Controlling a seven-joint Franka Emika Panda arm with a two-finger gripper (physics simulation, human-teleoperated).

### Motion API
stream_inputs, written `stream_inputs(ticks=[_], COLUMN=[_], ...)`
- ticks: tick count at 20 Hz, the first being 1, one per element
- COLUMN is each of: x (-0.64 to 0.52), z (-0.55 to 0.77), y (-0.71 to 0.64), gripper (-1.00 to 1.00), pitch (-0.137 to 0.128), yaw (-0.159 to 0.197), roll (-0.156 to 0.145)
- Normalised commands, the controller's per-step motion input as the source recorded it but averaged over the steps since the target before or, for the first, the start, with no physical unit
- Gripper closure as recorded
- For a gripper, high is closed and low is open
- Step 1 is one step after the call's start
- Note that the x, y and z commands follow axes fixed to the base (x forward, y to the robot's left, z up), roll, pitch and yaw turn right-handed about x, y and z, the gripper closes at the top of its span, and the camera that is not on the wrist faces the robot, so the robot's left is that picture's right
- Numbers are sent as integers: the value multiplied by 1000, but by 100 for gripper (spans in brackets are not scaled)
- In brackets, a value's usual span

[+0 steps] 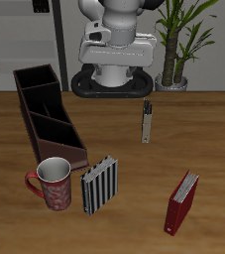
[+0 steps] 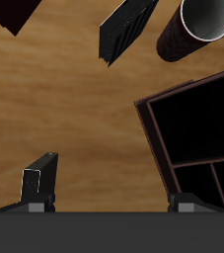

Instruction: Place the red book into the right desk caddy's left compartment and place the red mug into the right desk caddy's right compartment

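3 books – 1 red book point(image 1: 181, 201), 1 striped book point(image 1: 99, 185), 1 small grey book; 1 red mug point(image 1: 53, 183); 1 desk caddy point(image 1: 49, 113); 1 potted plant point(image 1: 180, 40).

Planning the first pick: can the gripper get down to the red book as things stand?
Probably yes: the red book stands alone near the table's front edge, apart from the striped book, and the gripper hangs open, holding nothing.

I take the striped book point(image 1: 99, 186) as my landmark: black-and-white, standing upright on the wooden table point(image 1: 198, 129) near its front edge. On my wrist feed the same book point(image 2: 126, 27) shows as a dark slab seen from above. Well behind it, past the table's back edge, I see a potted plant point(image 1: 180, 40) with long green leaves in a grey pot.
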Motion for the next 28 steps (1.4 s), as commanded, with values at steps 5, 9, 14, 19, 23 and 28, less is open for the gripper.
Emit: stream_inputs(ticks=[5,9,14,19,23,28], x=[59,150,227,234,243,264], z=[14,136,199,67,138,145], y=[53,104,114,71,99,193], gripper=[-100,-100,-100,-100,-100,-100], pitch=[-13,-43,-39,50,-3,-20], yaw=[15,11,4,-55,-21,0], roll=[-1,32,72,71,-6,25])
